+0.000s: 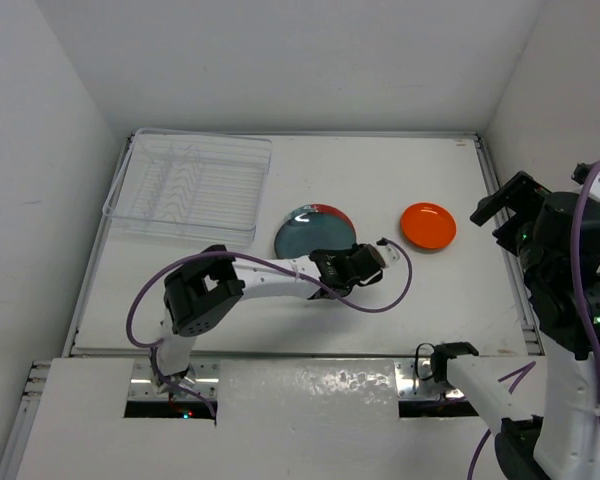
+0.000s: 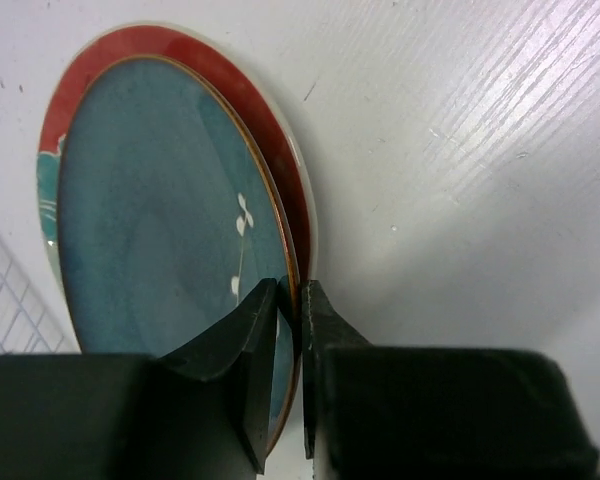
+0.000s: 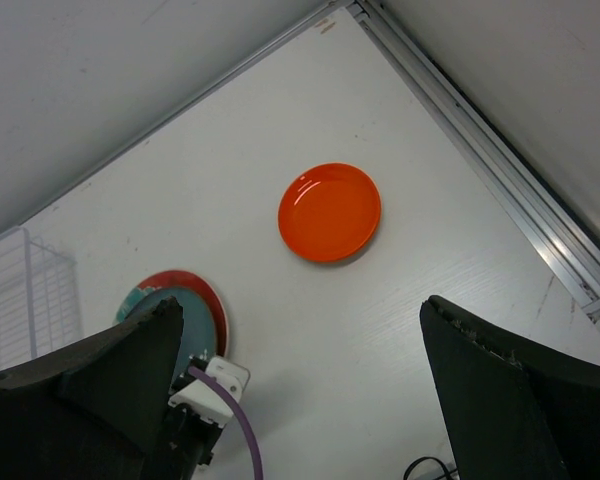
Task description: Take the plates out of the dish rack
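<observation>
L arm's stretched out over the surface (image 1: 380, 170), just right of the dish rack (image 1: 190, 185), off its near-right corner. The left fingers (image 2: 250, 340) are pinched together w/ the near rim of the dark teal plate (image 2: 160, 220) caught btwn them. Only a sliver of gap there, and the copper-coloured edge runs straight into it. That plate lies on top of the red-and-teal plate (image 2: 270, 110), a bit off-centre. A red crescent shows on the side away from the rack, and a strip of teal pattern peeks out on the rack side. Small white sprig mark on the dark teal face. Can't tell from the wrist view whether the gripped rim is raised off the plate beneath or flat on it. Both plates are out of the rack, close beside it; a bit of the wire grid shows at the edge of the L wrist view.

Further from the rack, past the stack: orange plate (image 1: 427, 226), flat on the surface, on its own, apart from the other two.

R arm's up high on the side opposite the rack, well apart from it. The right fingers (image 3: 500, 390) are spread wide, nothing btwn them; the R wrist cam looks down through the gap at the orange plate. Purple cable (image 3: 242, 432) loops off the L wrist.
</observation>
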Available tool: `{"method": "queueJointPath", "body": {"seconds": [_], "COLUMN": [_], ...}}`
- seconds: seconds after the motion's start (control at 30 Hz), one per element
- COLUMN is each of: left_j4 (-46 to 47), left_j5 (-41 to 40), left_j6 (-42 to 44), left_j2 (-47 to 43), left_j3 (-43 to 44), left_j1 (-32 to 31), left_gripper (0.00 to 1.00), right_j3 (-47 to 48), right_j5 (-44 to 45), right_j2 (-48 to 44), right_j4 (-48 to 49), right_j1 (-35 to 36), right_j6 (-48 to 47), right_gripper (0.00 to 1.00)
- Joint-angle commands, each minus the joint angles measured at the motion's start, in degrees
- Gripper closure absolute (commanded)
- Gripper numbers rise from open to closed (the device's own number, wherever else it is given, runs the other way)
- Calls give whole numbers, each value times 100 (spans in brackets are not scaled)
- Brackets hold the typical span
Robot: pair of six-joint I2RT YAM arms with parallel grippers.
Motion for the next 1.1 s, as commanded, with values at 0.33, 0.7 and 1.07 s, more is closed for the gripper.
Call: {"method": "queueJointPath", "body": {"seconds": [0.33,0.7,1.07], "left_j4": [31,-225,-224], "left_j5": [44,-87,-79], "left_j6": [-254,-289,-579], "left_j2": [849,1017,674], "left_j3": [499,992,595], "left_j1": [20,37,292], "left_gripper": [90,74,45], "right_j3": [-233,-119,-136], "right_j5": [-216,-313,-427], "right_j2": [-24,46,20], "right_j4": [464,490,472], "right_j1": [-3,-3,-3], "right_j6": [-91,-135,-126], "right_gripper": [1,1,1]}}
